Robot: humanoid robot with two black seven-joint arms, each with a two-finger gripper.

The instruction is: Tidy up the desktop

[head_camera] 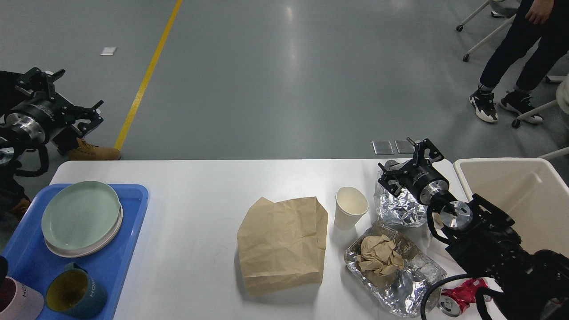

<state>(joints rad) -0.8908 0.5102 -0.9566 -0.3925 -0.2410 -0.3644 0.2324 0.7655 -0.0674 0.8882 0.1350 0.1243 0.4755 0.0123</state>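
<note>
Currently, the white tabletop (191, 213) spans the lower view; its surface is matte, with rounded corners. Item count: one blue tray (129, 231) at left holding two stacked plates (80, 218) and two mugs (75, 295); one brown paper bag (282, 244); one white paper cup (350, 206); two foil pieces (400, 209), the nearer containing crumpled paper; one red can (460, 295); one beige bin (520, 195). Left gripper (66, 100) is beyond the far left corner, jaws spread wide, empty. Right gripper (406, 166) sits over the far foil, jaws wide.
</note>
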